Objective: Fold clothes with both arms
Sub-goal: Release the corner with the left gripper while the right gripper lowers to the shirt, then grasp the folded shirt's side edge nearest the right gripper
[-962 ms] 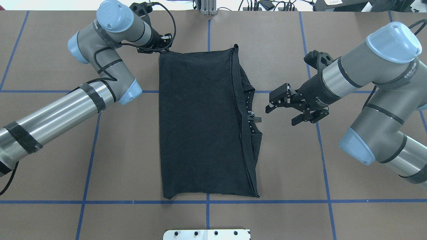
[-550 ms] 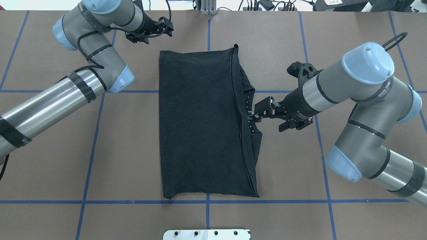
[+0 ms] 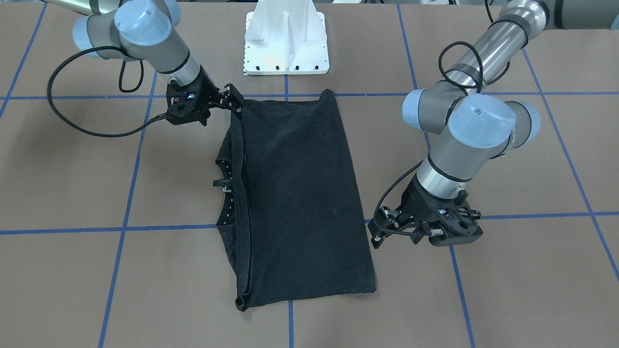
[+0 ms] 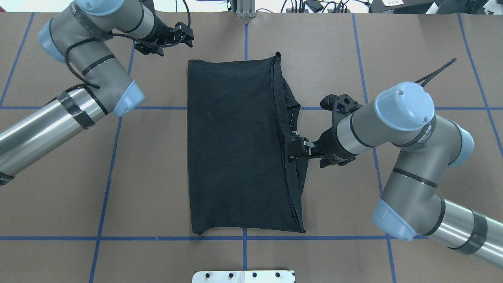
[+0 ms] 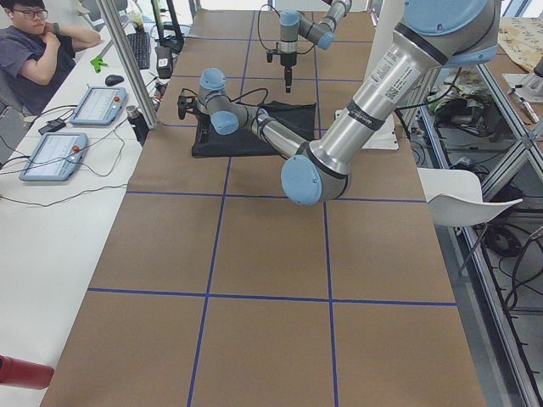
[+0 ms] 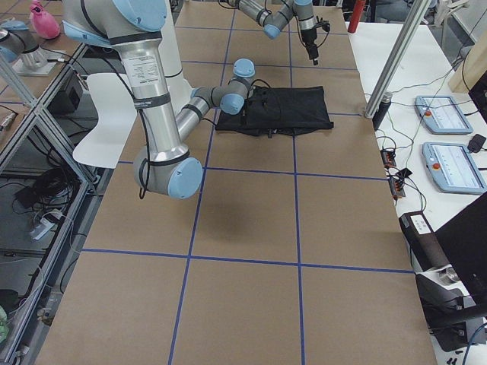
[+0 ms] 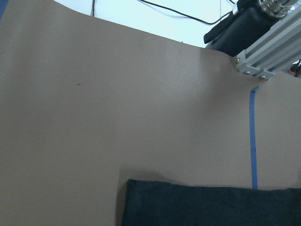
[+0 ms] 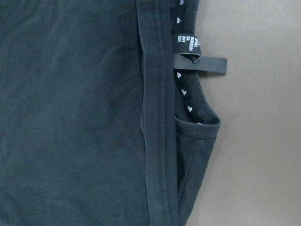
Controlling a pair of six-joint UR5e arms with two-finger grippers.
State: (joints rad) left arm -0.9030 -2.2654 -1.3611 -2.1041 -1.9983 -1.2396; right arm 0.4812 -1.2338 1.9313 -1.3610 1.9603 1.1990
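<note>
The black T-shirt (image 4: 235, 145) lies folded into a long rectangle with its print hidden and its collar and label (image 8: 200, 66) along its right edge. It also shows in the front view (image 3: 295, 193). My right gripper (image 4: 292, 151) is open and empty. It hangs over that collar edge, seen in the front view (image 3: 236, 101) above the shirt's edge. My left gripper (image 4: 186, 34) is open and empty, off the cloth beyond its far left corner, also seen in the front view (image 3: 376, 227). The left wrist view shows mostly the table, with the shirt's edge along the bottom.
The table is brown with blue tape lines (image 4: 243, 237). A white mount plate (image 4: 243, 276) sits at the near edge. An aluminium post (image 4: 244, 8) stands at the far edge. An operator (image 5: 34, 51) sits at a side table with tablets.
My left gripper has drawn up and back to the left, away from the shirt's far left corner. My right arm has swung in from the right to over the collar edge.
</note>
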